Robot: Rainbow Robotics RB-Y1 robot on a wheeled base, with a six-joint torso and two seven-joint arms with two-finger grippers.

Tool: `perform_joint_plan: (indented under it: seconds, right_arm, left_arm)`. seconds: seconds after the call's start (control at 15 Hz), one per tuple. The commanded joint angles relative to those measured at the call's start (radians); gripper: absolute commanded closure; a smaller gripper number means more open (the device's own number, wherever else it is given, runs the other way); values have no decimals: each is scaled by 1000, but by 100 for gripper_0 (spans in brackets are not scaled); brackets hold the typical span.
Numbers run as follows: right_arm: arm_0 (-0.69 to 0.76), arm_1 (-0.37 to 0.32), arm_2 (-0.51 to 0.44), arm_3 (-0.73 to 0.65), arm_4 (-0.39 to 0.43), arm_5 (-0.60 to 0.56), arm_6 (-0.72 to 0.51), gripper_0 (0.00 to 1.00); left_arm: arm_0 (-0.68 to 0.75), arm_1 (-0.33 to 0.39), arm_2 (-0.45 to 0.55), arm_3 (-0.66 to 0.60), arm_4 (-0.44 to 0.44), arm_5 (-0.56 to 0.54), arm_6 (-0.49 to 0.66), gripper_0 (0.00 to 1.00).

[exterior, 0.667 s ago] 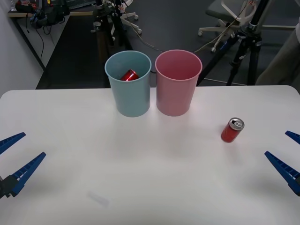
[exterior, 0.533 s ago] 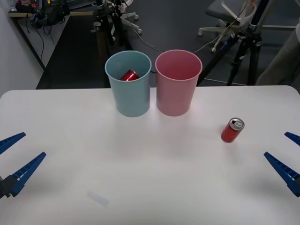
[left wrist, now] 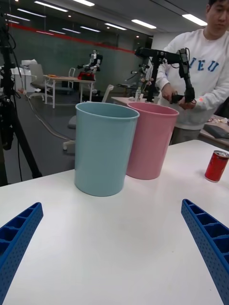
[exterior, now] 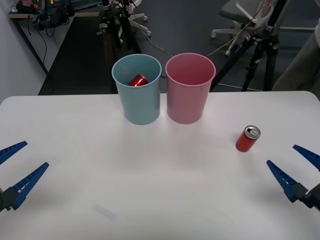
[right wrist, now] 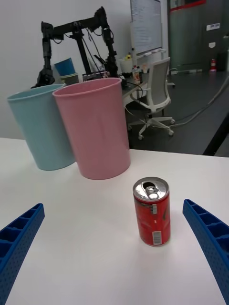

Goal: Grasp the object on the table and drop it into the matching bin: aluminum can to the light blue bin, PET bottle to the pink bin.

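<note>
White table (exterior: 150,190) is shown against a dark floor with tripods and office chairs behind it; at its left edge the left gripper (exterior: 12,170) is held raised with its blue fingers spread wide and nothing between them. Toward the far edge the light blue bin (exterior: 137,90), with a red can (exterior: 137,80) lying inside, is set just beside the pink bin (exterior: 190,89). At right the aluminum can (exterior: 248,139) stands upright on the table, apart from the bins, with the right gripper (exterior: 295,166) near it, fingers parted and empty.
</note>
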Motion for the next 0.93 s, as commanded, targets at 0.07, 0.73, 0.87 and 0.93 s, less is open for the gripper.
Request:
perform_joint_plan:
  seconds: [0.07,0.73,0.87,0.93]
  right_arm:
    - [0,26,57,0,24,139,68,0]
    - [-25,92,263,24,-5,527,252,0]
    - [-80,92,289,113,-102,527,347,0]
    - [-100,94,293,140,-120,527,373,0]
  left_arm:
    - [0,0,0,0,0,0,0,0]
    - [0,0,0,0,0,0,0,0]
    - [0,0,0,0,0,0,0,0]
    - [0,0,0,0,0,0,0,0]
